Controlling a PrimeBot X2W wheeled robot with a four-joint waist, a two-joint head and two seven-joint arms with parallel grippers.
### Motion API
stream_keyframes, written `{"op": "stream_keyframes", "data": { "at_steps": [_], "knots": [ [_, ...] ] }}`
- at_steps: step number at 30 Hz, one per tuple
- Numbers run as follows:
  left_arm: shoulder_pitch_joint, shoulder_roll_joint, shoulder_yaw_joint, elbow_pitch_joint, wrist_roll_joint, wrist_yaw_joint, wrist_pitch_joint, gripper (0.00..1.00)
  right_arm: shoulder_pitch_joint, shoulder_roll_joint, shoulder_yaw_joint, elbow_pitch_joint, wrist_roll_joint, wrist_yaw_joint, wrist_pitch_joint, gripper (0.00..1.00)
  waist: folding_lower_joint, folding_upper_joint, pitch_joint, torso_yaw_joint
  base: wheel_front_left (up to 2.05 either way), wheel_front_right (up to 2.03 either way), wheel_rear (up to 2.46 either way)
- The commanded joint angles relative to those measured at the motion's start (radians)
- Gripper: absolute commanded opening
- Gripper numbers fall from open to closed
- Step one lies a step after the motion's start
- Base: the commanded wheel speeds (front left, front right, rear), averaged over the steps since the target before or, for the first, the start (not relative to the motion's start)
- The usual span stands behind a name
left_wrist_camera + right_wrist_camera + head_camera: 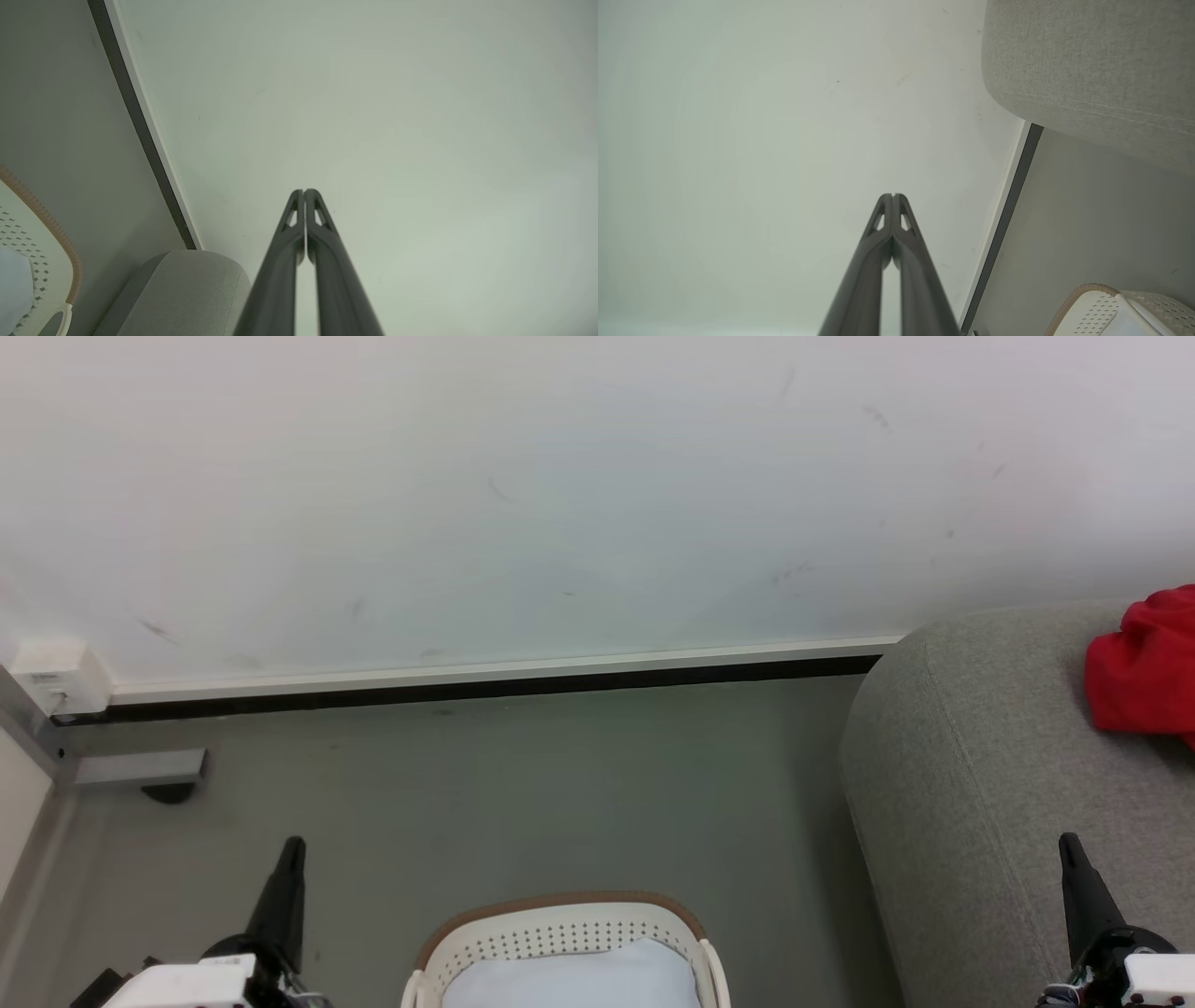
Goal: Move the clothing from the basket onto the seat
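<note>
Red clothing [1146, 663] already lies on the sofa [980, 784]'s far edge; basket [560, 933] holds white cloth [579, 980]; both grippers, left [291, 859] and right [1070, 854], pressed together, empty.

A plain off-white wall [560, 476], flecked with faint dark scuffs, meets a smooth grey-green floor [523, 784] along a white skirting strip with a black band beneath [467, 672]. At the strip's left end sits a small white box [54, 677], with a flat grey metal bracket [140, 768] just below it on the floor. At the strip's right end stands a large light-grey fabric sofa with rounded edges [980, 756]. The light is soft and even.
</note>
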Motion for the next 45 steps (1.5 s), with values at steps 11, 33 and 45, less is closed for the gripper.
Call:
{"op": "stream_keyframes", "data": {
  "at_steps": [11,33,45],
  "knots": [
    [-0.009,0.007,0.003,-0.003,-0.014,-0.005,0.004,0.0,-0.013,-0.007,-0.004,-0.005,0.002,-0.002,0.004,0.0,0.0,0.0,0.0,0.0,0.0,0.0,0.0],
    [-0.009,0.007,0.003,-0.004,-0.014,-0.005,0.004,0.0,-0.013,-0.007,-0.004,-0.005,0.002,-0.002,0.004,0.0,0.0,0.0,0.0,0.0,0.0,0.0,0.0],
    [-0.009,0.007,0.002,-0.004,-0.014,-0.005,0.004,0.0,-0.013,-0.007,-0.004,-0.005,0.002,-0.002,0.004,0.0,0.0,0.0,0.0,0.0,0.0,0.0,0.0]
  ]
}}
